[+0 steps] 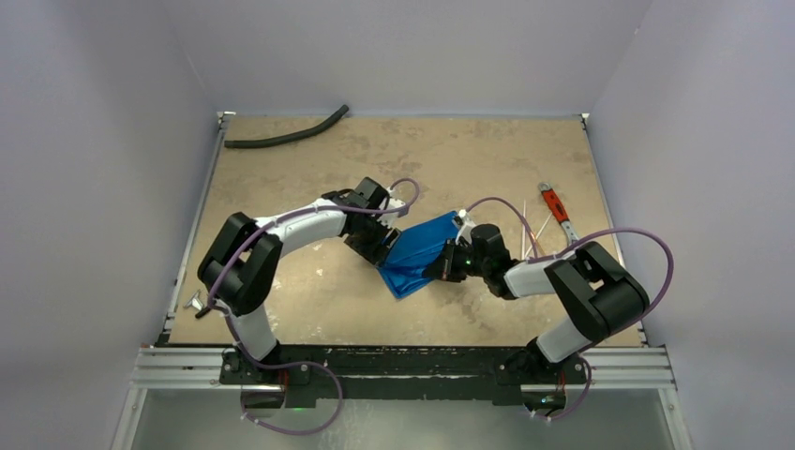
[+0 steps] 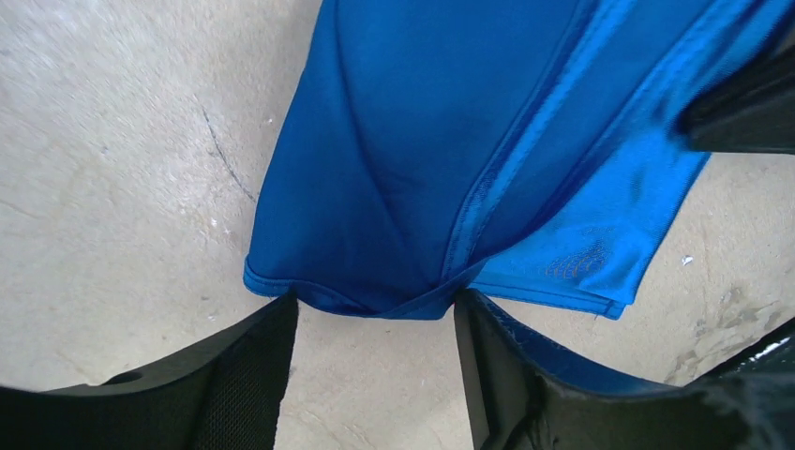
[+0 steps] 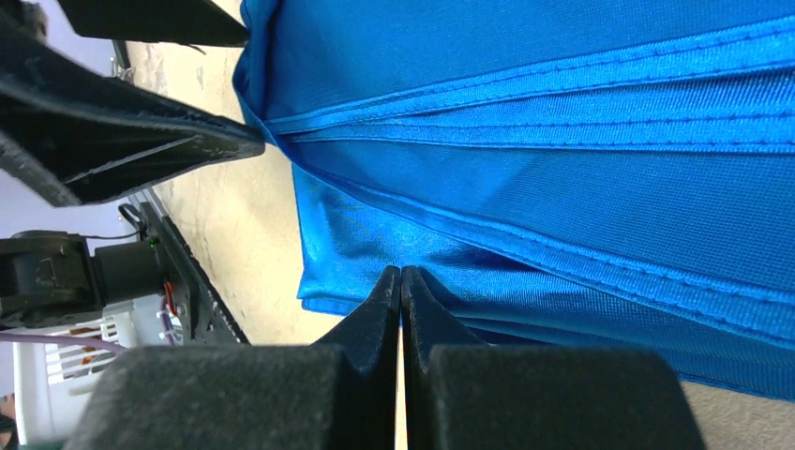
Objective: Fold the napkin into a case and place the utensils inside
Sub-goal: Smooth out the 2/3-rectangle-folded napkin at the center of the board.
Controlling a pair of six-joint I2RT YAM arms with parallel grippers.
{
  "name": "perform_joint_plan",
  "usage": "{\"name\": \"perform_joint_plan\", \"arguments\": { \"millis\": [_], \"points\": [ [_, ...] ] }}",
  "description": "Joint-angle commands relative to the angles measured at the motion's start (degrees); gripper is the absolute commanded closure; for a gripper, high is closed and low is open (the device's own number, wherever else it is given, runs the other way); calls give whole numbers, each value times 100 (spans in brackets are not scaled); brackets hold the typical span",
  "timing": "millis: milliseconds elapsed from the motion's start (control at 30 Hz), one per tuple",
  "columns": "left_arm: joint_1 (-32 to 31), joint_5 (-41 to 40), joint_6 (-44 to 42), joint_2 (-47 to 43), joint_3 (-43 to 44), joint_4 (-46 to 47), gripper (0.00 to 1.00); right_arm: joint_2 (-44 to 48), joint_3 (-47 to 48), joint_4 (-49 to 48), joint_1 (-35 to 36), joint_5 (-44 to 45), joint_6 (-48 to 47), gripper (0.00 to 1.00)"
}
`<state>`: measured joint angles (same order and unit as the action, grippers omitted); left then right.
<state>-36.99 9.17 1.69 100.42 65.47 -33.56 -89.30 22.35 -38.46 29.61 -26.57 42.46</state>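
The bright blue napkin (image 1: 417, 255) lies partly folded and bunched at mid-table between both grippers. My left gripper (image 1: 380, 246) is at its left edge. In the left wrist view its jaws stand apart (image 2: 375, 305), and a hemmed fold of the napkin (image 2: 422, 141) sags between the two fingertips. My right gripper (image 1: 448, 265) is at the napkin's right side. In the right wrist view its fingers are pressed together (image 3: 401, 272), pinching the edge of the napkin (image 3: 562, 187). The slim utensils (image 1: 534, 227) lie on the table to the right, behind the right arm.
A red-handled wrench (image 1: 555, 208) lies near the right edge, next to the utensils. A black curved hose (image 1: 286, 137) rests at the far left corner. Pale walls enclose the tan table (image 1: 469, 159) on three sides.
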Motion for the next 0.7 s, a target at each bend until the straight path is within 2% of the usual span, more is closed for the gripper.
{"name": "perform_joint_plan", "arguments": {
  "millis": [0,133,300,533,567,667],
  "points": [
    [211,638,370,136,104,12,40,202,9,109,28,-75,-91,100],
    [279,776,599,215,95,138,43,215,50,154,31,-85,-96,100],
    [309,805,411,399,291,192,60,194,55,156,63,-85,-60,100],
    [308,452,42,586,480,55,97,230,138,202,85,-225,-45,100],
    [307,346,-48,592,491,41,100,255,184,225,81,-252,-38,100],
    [298,26,-364,553,474,4,100,353,338,366,80,-323,-48,100]
  ]
}}
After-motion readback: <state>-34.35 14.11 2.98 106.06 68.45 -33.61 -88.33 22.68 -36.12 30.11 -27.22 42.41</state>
